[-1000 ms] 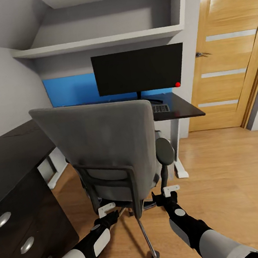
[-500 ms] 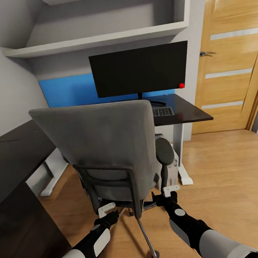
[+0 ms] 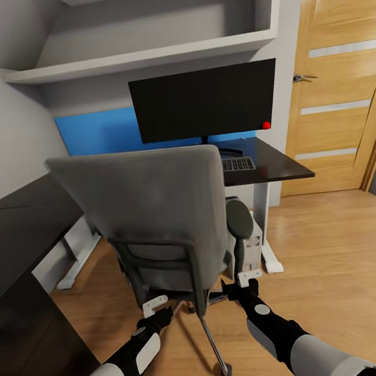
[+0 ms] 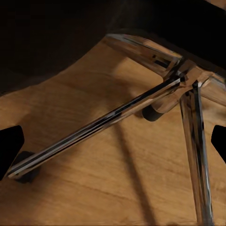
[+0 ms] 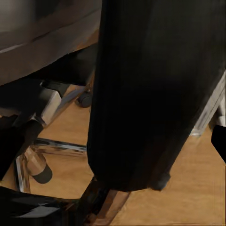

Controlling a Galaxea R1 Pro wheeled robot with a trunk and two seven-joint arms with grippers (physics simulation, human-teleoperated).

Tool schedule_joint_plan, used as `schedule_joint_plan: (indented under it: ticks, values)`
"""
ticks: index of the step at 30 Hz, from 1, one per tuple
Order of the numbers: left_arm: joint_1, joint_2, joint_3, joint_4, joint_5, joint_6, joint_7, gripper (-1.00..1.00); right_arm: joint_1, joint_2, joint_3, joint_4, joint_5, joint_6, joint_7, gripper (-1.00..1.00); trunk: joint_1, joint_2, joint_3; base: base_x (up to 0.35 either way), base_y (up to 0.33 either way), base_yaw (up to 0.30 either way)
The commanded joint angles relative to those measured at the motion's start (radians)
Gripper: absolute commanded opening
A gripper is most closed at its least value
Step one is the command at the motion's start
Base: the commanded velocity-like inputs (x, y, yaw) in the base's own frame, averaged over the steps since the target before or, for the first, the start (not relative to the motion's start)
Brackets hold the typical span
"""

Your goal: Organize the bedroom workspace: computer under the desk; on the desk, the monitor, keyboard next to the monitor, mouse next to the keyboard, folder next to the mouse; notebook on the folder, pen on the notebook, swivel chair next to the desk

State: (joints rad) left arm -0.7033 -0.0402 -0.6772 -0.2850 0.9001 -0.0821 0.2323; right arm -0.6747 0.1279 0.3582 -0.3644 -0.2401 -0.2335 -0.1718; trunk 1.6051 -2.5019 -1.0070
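Bedroom alcove: wood floor (image 3: pixel 343 261), grey walls, shelf (image 3: pixel 138 58) above, wooden door (image 3: pixel 341 81) far right. Desk (image 3: pixel 13 226), black L-shaped, left to far centre. Left gripper (image 3: pixel 156 306), jaws spread, empty, held low behind swivel chair (image 3: pixel 155 211). Monitor (image 3: pixel 205 102) and keyboard (image 3: pixel 237 163) on desk beyond. Right gripper (image 3: pixel 244 279), jaws parted, nothing held, beside armrest post. Computer (image 3: pixel 249 245) under desk. Risk judged: chair's armrest could be driven into desk edge or tower if pushed straight.
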Motion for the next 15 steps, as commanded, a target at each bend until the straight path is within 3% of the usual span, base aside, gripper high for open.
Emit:
schedule_joint_plan:
  ticks: [1,11,15]
  values:
    - [-0.001,0.000,-0.009,0.000,0.009,-0.004,0.006,1.00,-0.001,-0.001,0.008,0.001,-0.010,-0.004,-0.006,1.00,-0.001,0.000,-0.001,-0.252,0.000,0.000]
    - [-0.001,0.000,-0.009,0.000,0.009,-0.004,0.006,1.00,0.000,-0.001,0.008,0.002,-0.010,-0.004,-0.006,1.00,-0.001,0.000,-0.001,-0.309,-0.007,0.000]
    - [-0.001,0.000,-0.009,0.000,0.008,-0.004,0.006,1.00,0.000,-0.001,0.008,0.006,-0.010,-0.004,-0.006,1.00,-0.001,0.000,-0.001,-0.299,-0.142,0.000]
